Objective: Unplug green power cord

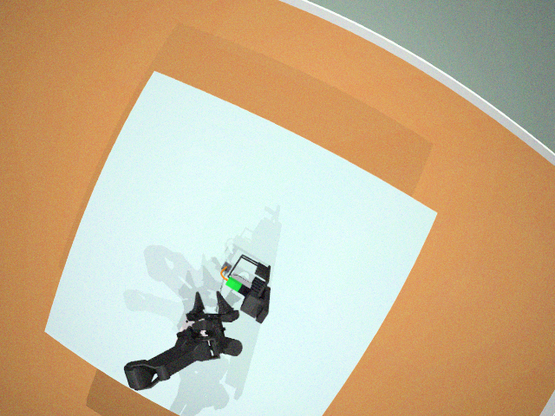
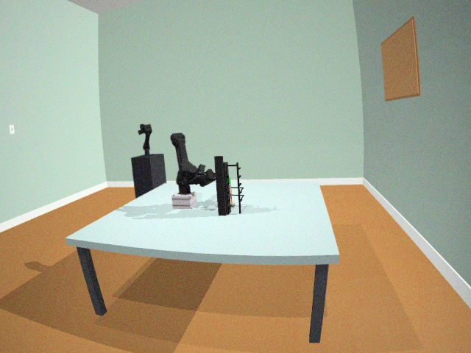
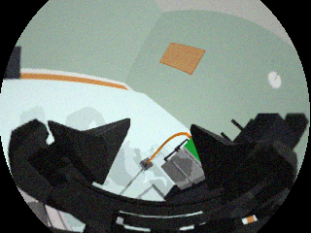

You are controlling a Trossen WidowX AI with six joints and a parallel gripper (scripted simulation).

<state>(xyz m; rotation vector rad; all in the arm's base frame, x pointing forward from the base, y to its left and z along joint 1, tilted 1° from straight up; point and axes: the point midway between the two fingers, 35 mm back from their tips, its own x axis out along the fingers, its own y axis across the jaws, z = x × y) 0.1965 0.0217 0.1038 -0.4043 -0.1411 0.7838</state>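
The green plug (image 3: 192, 149) is mostly hidden behind one gripper finger (image 3: 217, 155). Its seating in the power strip (image 1: 255, 290) cannot be determined.

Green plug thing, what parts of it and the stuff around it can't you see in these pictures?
- Green plug: top view, partly covered by the black rack; whether it sits in a socket is hidden.
- Power strip: exterior view, too small, behind the rack's side panel.
- Green plug: wrist view, mostly hidden by one finger of the open claw.
- Orange cord: wrist view, blurred, far end unclear.
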